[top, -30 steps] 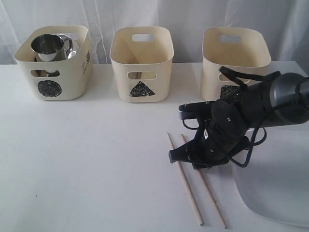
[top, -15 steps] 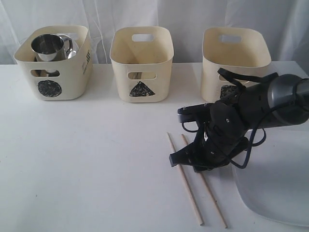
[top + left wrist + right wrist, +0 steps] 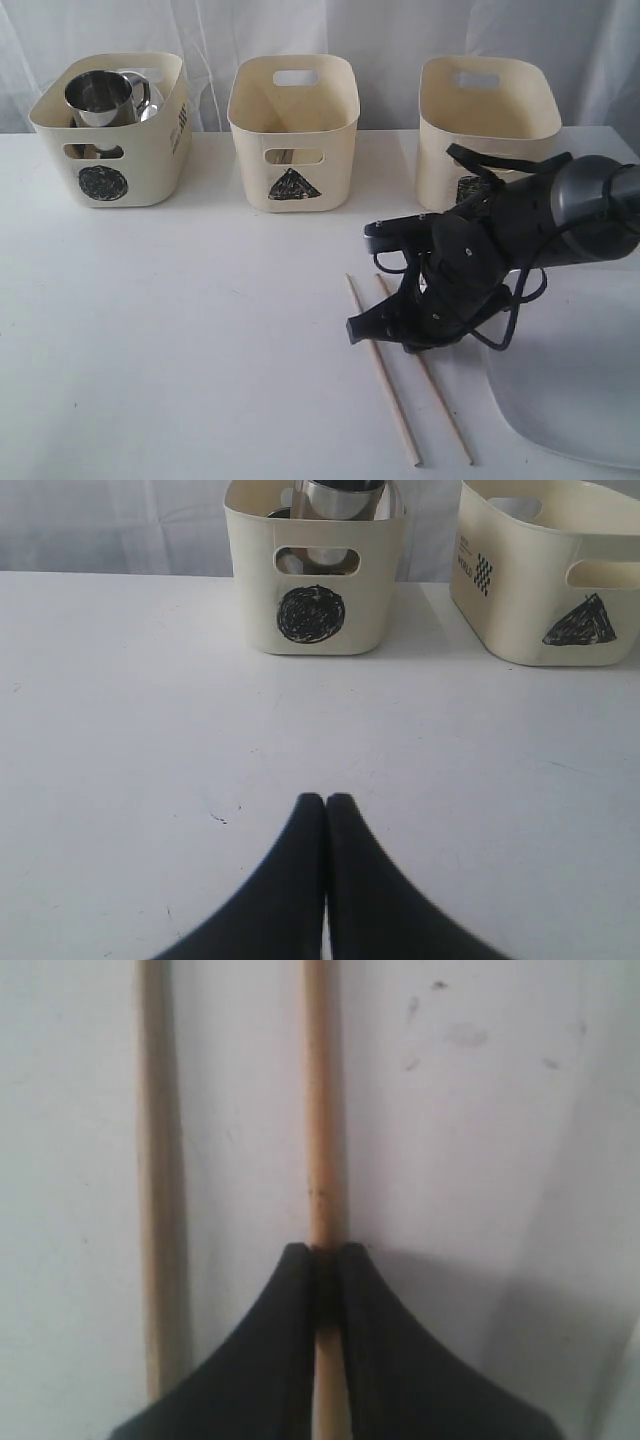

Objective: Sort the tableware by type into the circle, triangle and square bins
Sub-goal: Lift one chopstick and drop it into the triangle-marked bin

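Two wooden chopsticks lie side by side on the white table. My right gripper (image 3: 323, 1250) is shut on the right-hand chopstick (image 3: 318, 1110), low over the table (image 3: 412, 340). The other chopstick (image 3: 385, 380) lies free just beside it (image 3: 160, 1180). The circle bin (image 3: 110, 130) at the far left holds a steel mug (image 3: 100, 97). In the middle stands the triangle bin (image 3: 293, 130), and the square bin (image 3: 485, 115) is behind my right arm. A large white square plate (image 3: 570, 390) lies at the front right. My left gripper (image 3: 326, 800) is shut and holds nothing, facing the circle bin (image 3: 312, 575).
A white curtain hangs behind the bins. The plate's edge lies close to the right of the held chopstick. The triangle bin (image 3: 545, 570) stands to one side in the left wrist view.
My right gripper's jaws have closed onto the right-hand chopstick, and the arm has stayed in place. The left gripper has not moved.
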`<control>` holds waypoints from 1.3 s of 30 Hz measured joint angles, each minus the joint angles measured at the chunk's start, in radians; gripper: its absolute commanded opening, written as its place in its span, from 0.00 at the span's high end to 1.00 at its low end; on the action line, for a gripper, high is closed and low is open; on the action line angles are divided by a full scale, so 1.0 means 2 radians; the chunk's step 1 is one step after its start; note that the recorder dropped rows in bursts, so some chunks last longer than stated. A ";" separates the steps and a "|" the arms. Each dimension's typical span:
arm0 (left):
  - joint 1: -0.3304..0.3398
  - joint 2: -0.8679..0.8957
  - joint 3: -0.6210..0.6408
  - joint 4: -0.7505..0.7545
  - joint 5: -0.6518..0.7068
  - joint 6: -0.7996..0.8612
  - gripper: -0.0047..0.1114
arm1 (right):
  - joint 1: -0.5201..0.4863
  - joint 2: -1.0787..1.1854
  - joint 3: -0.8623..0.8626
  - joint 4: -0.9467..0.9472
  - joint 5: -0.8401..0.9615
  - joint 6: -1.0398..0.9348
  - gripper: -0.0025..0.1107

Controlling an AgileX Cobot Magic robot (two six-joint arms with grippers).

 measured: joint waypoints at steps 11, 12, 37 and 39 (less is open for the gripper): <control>0.000 0.000 0.000 0.000 0.000 0.000 0.96 | -0.015 -0.089 -0.010 0.046 -0.147 0.061 0.98; 0.000 0.000 0.000 0.000 0.000 0.000 0.96 | -0.020 -0.093 -0.018 0.050 -0.153 0.062 0.98; 0.000 0.000 0.000 0.000 0.000 0.000 0.96 | -0.102 0.072 -0.340 0.090 -0.264 0.121 0.98; 0.000 0.000 0.000 0.000 0.000 0.000 0.96 | -0.102 0.090 -0.361 0.090 -0.265 0.121 0.98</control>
